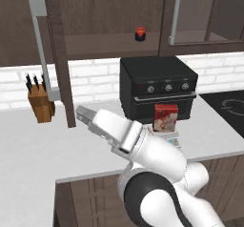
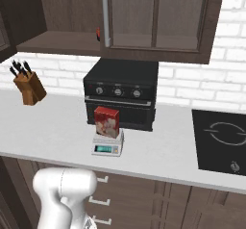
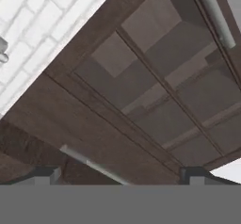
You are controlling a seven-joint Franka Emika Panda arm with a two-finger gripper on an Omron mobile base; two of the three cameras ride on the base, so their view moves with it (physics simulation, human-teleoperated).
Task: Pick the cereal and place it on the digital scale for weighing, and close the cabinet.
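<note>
My gripper (image 3: 122, 173) is spread wide, nothing between the fingertips (image 3: 46, 173). Through the hand view it faces the cabinet (image 3: 141, 91): glass-panelled door, dark wood frame, a silver bar handle (image 3: 214, 13) running along the upper right, white brick wall at the upper left.

In the left base view my hand (image 1: 86, 116) is raised above the counter (image 1: 28, 145), just beside the edge of the open cabinet door (image 1: 62, 59), which stands swung out with its long silver handle (image 1: 40, 49) facing left. Whether I touch the door, I cannot tell.

The cereal (image 2: 106, 121) stands upright on the digital scale (image 2: 108, 145), directly in front of the black oven (image 2: 122, 92).

Small red-and-black jar (image 1: 140, 34) sits on the open cabinet shelf. Knife block (image 1: 40, 104) stands on the counter left of the open door.
</note>
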